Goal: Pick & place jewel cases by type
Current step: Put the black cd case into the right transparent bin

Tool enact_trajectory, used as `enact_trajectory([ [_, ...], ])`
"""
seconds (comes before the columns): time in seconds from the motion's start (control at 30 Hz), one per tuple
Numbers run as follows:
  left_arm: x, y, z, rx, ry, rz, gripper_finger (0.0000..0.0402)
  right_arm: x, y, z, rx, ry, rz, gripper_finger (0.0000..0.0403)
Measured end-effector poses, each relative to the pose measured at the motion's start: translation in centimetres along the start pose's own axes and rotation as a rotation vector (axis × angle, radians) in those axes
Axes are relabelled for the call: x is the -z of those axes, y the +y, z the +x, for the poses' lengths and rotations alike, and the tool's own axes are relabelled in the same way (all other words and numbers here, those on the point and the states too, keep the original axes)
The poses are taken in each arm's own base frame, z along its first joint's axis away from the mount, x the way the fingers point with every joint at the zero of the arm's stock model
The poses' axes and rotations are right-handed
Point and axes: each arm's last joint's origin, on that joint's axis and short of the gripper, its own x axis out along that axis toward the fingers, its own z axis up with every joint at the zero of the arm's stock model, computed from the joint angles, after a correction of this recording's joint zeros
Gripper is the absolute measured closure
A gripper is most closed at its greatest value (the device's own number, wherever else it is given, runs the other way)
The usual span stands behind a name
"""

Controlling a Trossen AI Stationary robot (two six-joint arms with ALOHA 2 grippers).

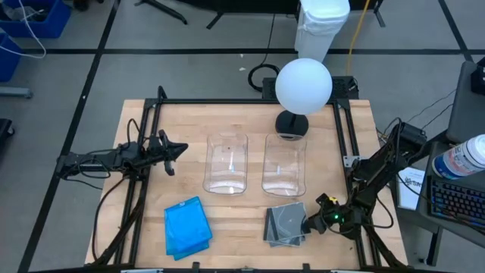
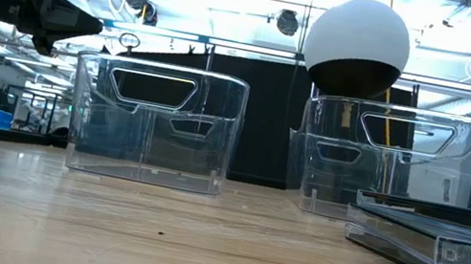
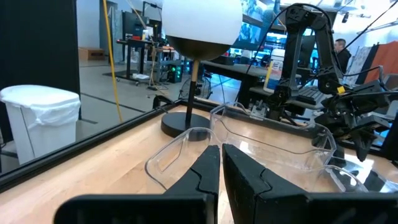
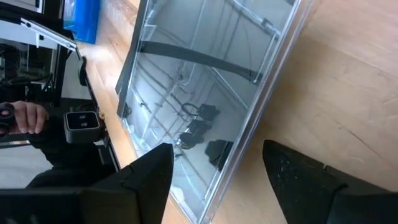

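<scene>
While your right gripper (image 1: 312,224) sits low at the clear cases (image 1: 286,224), jaws spread wide astride the top case's edge and gripping nothing, note the lamp (image 1: 301,87) standing just behind the right tub (image 1: 284,164). You have two tubs; both hold nothing. The left tub (image 1: 226,163) stands beside the right one. Blue cases (image 1: 186,227) lie stacked near the front left. Your left gripper (image 1: 176,149) hovers clenched, empty, left of the tubs.

My wooden table (image 1: 250,121) carries two clear tubs (image 1: 226,163) side by side at its middle, a globe lamp (image 1: 292,125) behind them, blue jewel cases (image 1: 186,226) near-left, grey jewel cases (image 1: 286,224) near-right.
</scene>
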Motion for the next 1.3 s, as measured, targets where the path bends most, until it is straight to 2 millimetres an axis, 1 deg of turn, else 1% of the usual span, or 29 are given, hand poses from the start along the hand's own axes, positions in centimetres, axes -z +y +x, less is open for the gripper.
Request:
enact_trajectory([
  [0.4,0.00,0.00,0.00,0.000,0.000,0.000,0.0376,-0.14,-0.28,0.00,0.023,-0.018,-0.034,0.0268],
  [0.7,0.00,0.00,0.00,0.000,0.000,0.000,0.0376,-0.17,-0.32,0.00,0.025,-0.023,-0.050,0.0321],
  [0.93,0.00,0.00,0.00,0.000,0.000,0.000,0.0376,-0.26,-0.34,0.00,0.019,-0.050,-0.068,0.0345],
  [1.3,0.00,0.00,0.00,0.000,0.000,0.000,0.0376,-0.22,-0.10,-0.07,-0.002,-0.037,-0.073,0.0348],
])
